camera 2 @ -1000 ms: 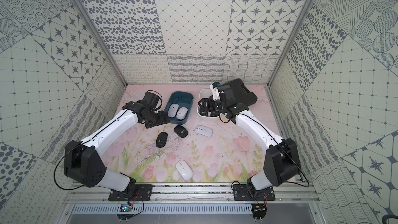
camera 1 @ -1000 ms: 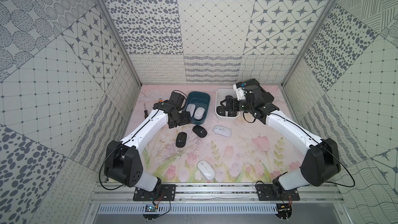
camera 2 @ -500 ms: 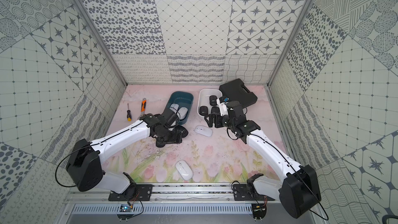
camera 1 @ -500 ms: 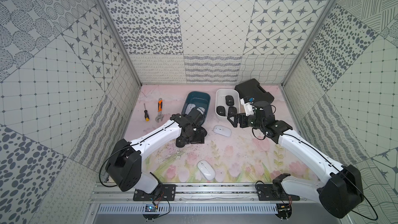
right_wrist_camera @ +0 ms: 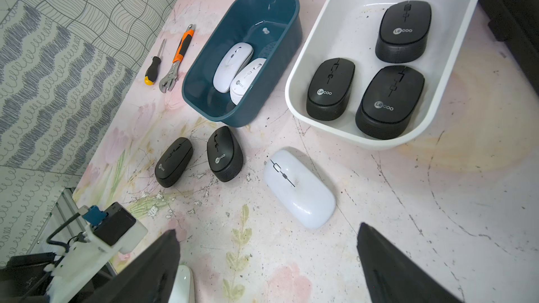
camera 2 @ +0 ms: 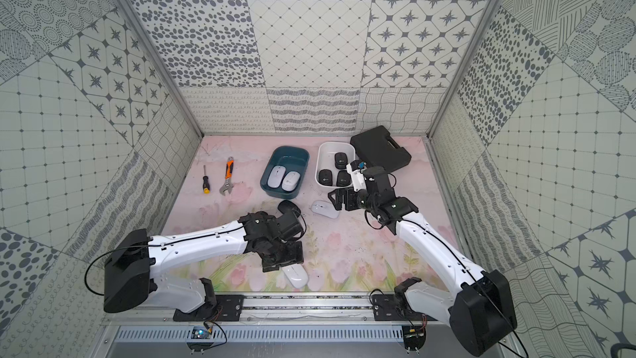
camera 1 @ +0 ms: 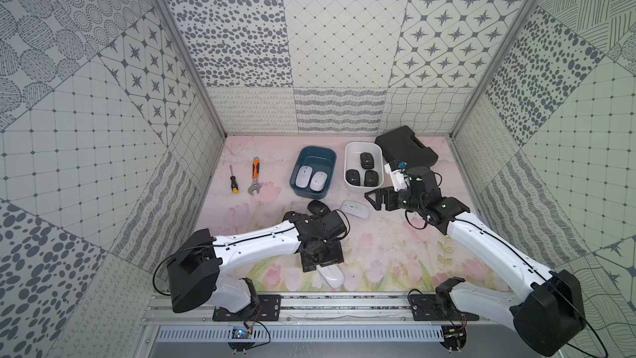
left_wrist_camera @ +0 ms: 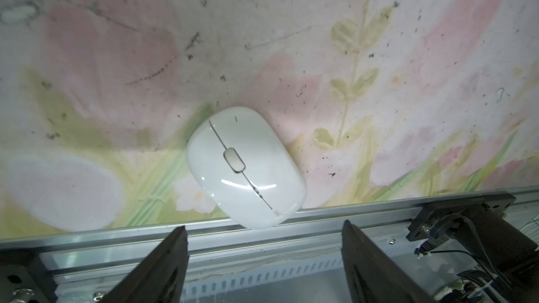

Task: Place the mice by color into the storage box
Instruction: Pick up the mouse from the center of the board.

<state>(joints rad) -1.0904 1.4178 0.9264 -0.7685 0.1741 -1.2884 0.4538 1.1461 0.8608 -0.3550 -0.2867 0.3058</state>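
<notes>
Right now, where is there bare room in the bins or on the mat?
The teal bin is bare in its far half, behind its two white mice. So is the mat between the wrench and that bin. Crowded: the white bin at its near end, and the strip before the bins.

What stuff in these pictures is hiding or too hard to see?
- Second loose black mouse: hidden under the left arm in both top views; only the right wrist view shows it.
- Front white mouse: partly covered by the left tool in both top views; cut off by the frame edge in the right wrist view.
- Black case: shut, inside hidden; cut off by the right wrist view's edge.
</notes>
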